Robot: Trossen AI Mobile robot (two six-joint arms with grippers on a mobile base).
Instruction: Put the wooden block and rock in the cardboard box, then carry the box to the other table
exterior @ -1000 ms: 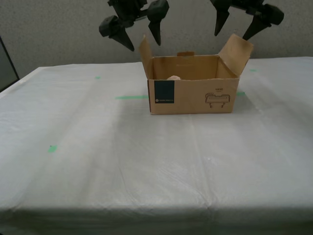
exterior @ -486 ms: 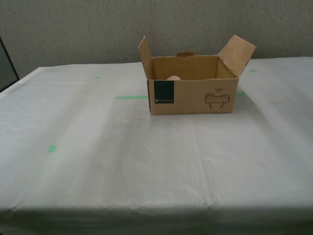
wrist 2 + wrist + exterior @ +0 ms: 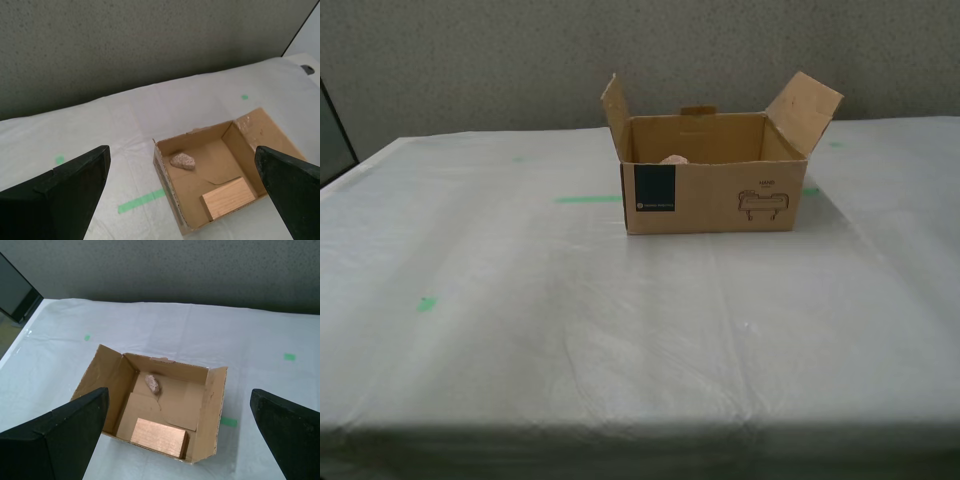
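Note:
The cardboard box (image 3: 710,200) stands open on the other table (image 3: 620,340), its whitish wrinkled sheet crossed by a green tape line (image 3: 588,198). Only the top of the rock (image 3: 673,159) shows over the box's front wall. Neither gripper appears in the exterior view. From high above, my second gripper (image 3: 181,150) is open over the box (image 3: 200,137), where the rock (image 3: 183,161) and the wooden block (image 3: 229,197) lie on the floor. My first gripper (image 3: 178,391) is likewise open high above the box (image 3: 112,385), with the rock (image 3: 152,383) and the wooden block (image 3: 160,436) inside.
A grey speckled wall (image 3: 520,60) runs behind the table. A small green mark (image 3: 426,303) lies on the sheet toward the exterior view's left. A dark panel (image 3: 15,295) stands past one table edge. The box's side flaps (image 3: 805,105) stick up.
Both grippers hung over the box's flaps earlier; they have since risen out of the exterior view. The box and its contents have stayed put.

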